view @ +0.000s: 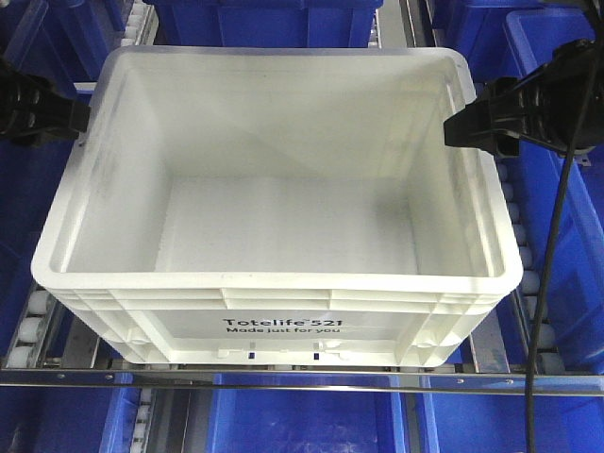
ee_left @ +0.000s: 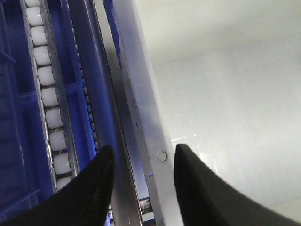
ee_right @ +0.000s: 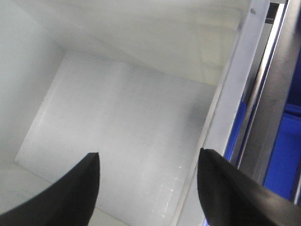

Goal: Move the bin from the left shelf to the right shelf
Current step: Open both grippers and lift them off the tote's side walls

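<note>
1 white bin (view: 274, 189) — 2 grippers, left gripper (view: 80, 118) and right gripper (view: 453, 132).

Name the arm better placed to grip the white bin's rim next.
Left. The left gripper already straddles the bin rim with open fingers; the right gripper, also open, hangs mostly over the bin's inside.

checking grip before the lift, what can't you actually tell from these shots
- Left gripper: front view shows it at the bin rim; its body is cut off by the left edge.
- Left wrist view: the fingers straddle the rim, contact not visible.
- Right gripper: fingers spread, pads cut off below.
- Roller shelf: mostly hidden under the bin.
</note>
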Motion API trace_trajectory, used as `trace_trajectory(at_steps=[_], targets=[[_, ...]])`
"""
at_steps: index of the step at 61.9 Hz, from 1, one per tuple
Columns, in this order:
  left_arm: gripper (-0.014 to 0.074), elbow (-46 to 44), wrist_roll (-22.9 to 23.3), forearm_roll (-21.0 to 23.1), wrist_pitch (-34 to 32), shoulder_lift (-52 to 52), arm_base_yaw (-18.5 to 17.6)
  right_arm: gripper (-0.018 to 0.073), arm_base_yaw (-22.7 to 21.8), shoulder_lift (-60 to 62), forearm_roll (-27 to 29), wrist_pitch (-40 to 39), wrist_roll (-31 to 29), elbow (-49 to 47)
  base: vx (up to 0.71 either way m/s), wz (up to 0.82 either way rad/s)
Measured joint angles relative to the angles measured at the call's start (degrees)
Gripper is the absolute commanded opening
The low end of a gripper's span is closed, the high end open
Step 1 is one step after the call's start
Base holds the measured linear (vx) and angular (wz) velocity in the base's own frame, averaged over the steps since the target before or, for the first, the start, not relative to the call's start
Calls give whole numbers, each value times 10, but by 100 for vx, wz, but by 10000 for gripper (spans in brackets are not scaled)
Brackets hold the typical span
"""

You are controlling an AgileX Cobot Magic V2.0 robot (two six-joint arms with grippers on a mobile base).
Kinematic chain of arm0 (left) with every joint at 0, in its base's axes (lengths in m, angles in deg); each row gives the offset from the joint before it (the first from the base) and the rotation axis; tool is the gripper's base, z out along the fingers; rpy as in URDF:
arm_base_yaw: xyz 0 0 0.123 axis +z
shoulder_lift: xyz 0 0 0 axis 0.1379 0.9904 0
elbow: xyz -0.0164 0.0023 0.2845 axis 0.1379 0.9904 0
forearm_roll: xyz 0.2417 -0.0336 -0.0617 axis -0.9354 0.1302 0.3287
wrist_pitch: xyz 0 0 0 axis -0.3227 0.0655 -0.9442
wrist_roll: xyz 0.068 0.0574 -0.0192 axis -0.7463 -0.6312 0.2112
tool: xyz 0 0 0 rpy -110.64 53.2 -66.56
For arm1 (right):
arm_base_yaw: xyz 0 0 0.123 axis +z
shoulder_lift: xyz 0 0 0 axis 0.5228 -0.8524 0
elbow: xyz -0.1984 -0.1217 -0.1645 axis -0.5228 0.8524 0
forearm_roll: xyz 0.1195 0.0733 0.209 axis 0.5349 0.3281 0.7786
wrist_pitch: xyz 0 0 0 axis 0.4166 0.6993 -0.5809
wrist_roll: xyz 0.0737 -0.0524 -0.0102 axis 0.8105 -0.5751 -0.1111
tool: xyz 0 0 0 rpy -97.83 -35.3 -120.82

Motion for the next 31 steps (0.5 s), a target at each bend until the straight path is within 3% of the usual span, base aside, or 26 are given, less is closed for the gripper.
trace_trajectory(at_steps=[7, 18, 31], targets=[[295, 56, -2, 11, -40, -34, 0, 447, 0, 25, -1, -23, 0, 23, 0, 0], [295, 165, -23, 30, -116, -122, 0, 447, 0, 118, 0, -125, -1, 124, 0, 0], [295, 276, -30, 32, -214, -278, 0, 447, 0, 252, 0, -223, -6, 235, 0, 0]])
